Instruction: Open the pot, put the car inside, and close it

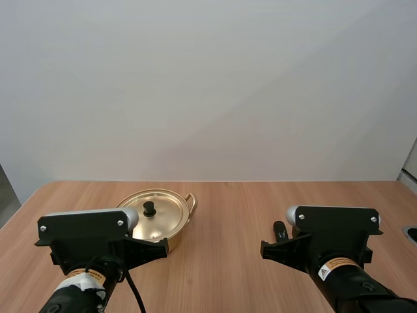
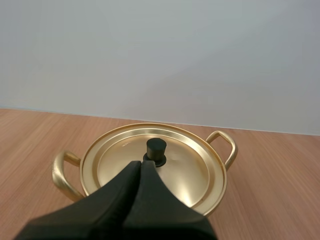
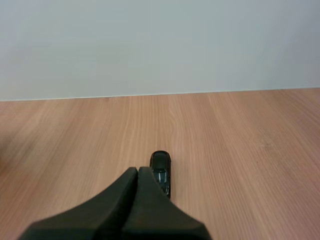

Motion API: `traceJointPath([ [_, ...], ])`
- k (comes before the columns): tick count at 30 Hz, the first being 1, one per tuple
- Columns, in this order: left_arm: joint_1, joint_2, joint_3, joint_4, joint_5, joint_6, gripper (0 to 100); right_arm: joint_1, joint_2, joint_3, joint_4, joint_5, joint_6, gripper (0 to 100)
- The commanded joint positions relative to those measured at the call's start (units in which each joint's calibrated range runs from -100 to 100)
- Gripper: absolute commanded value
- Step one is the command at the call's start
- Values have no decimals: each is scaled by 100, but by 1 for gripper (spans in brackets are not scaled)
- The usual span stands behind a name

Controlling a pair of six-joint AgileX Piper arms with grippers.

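Note:
A gold pot [image 1: 184, 223] with two loop handles stands on the wooden table at centre left, its lid [image 1: 164, 207] on, with a black knob [image 1: 149, 208]. My left gripper [image 2: 139, 166] is shut, its tips just short of the knob [image 2: 156, 149] and above the lid [image 2: 187, 170]. A small black toy car [image 1: 280, 230] lies on the table at the right. My right gripper [image 3: 137, 172] is shut on nothing, its tips well above the table and short of the car [image 3: 161, 170], which points away from it.
The wooden table [image 1: 228, 215] runs bare between pot and car, with a plain white wall behind. A dark object [image 1: 410, 233] sits at the table's right edge.

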Motion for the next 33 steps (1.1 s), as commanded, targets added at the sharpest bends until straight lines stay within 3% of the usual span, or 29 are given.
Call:
traceJointPath([
  [1,1,0,0,39,-5,3,0,3,-2,0,-43,-112,-6,0],
  [8,1,0,0,917,-1888,35,0,3,-2,0,-247,-652,-6,0],
  [14,1,0,0,916,-2687,35,0,3,-2,0,-247,-677,-6,0],
  [23,1,0,0,905,-2578,35,0,3,-2,0,-630,-942,-6,0],
  [27,1,0,0,905,-2577,86,0,3,-2,0,-630,-1788,-343,0],
  [28,1,0,0,936,-2593,359,0,3,-2,0,-630,-1930,-495,0],
  [31,1,0,0,1004,-2333,2091,0,3,-2,0,-630,-1979,-1082,0],
  [33,1,0,-12,1004,-2304,2561,0,3,-2,0,-630,-1979,-1114,0],
])
